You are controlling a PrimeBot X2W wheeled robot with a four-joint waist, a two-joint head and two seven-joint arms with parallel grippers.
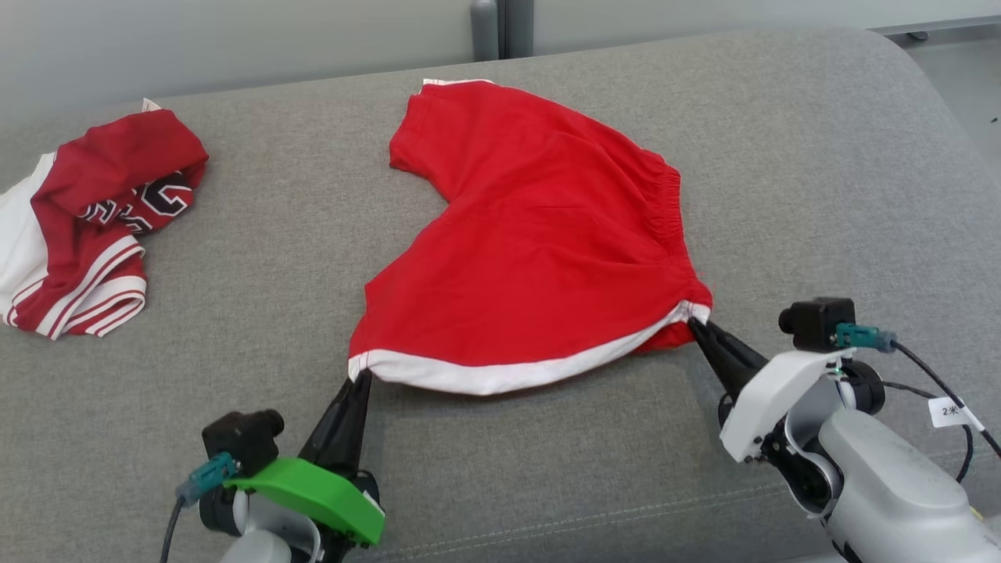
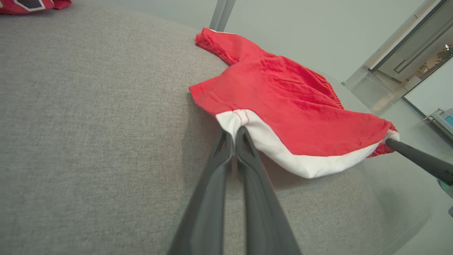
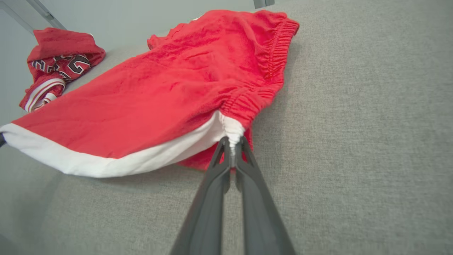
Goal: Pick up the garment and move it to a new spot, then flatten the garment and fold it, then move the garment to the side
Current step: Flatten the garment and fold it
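Observation:
The garment (image 1: 539, 234) is a pair of red shorts with a white hem band and a gathered waistband, spread over the grey cushion (image 1: 258, 258). My left gripper (image 1: 363, 376) is shut on the hem's near left corner. My right gripper (image 1: 693, 322) is shut on the near right corner, where the white band meets the waistband. In the left wrist view the garment (image 2: 293, 109) has its white corner pinched between the tips of my left gripper (image 2: 234, 132). In the right wrist view my right gripper (image 3: 231, 141) clamps bunched white cloth of the garment (image 3: 170, 95).
A second garment (image 1: 86, 227), dark red and white with lettering, lies crumpled at the cushion's far left, also seen as the crumpled garment (image 3: 53, 67) in the right wrist view. Behind the cushion runs a pale wall with a grey post (image 1: 485, 27). Floor (image 1: 966, 70) lies at the far right.

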